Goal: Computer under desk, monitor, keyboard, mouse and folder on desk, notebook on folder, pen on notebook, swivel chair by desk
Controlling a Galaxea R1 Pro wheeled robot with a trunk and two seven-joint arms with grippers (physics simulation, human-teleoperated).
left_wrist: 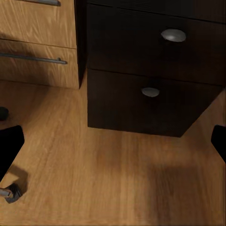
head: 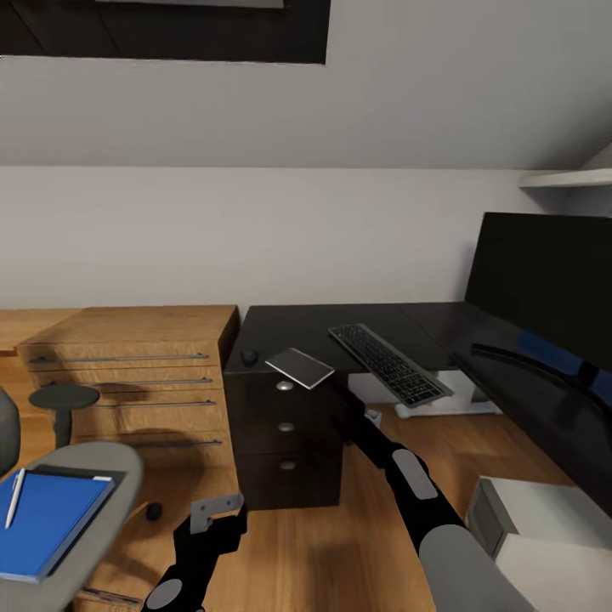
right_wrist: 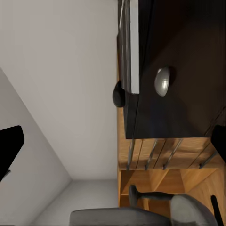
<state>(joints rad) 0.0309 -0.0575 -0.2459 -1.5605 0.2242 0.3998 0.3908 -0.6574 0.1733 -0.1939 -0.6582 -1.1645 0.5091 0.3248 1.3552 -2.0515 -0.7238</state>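
At the desk's drawer corner: right gripper [head: 361, 414] low before the black drawer unit [head: 285, 442], fingers spread, holding nothing.
Left gripper: [head: 217, 518] near floor, parted wide, empty.
Notebook: [head: 299, 367] overhanging desk [head: 340, 327] edge, just above right gripper, long axis slanting toward keyboard [head: 389, 363].
Mouse: [head: 249, 358] beside notebook.
Folder: [head: 47, 523] with pen [head: 14, 497] on swivel chair [head: 102, 476], nearer left arm.

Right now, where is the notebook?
In the head view, the notebook lies at the desk's front edge, overhanging the drawer unit, between the mouse and the keyboard.
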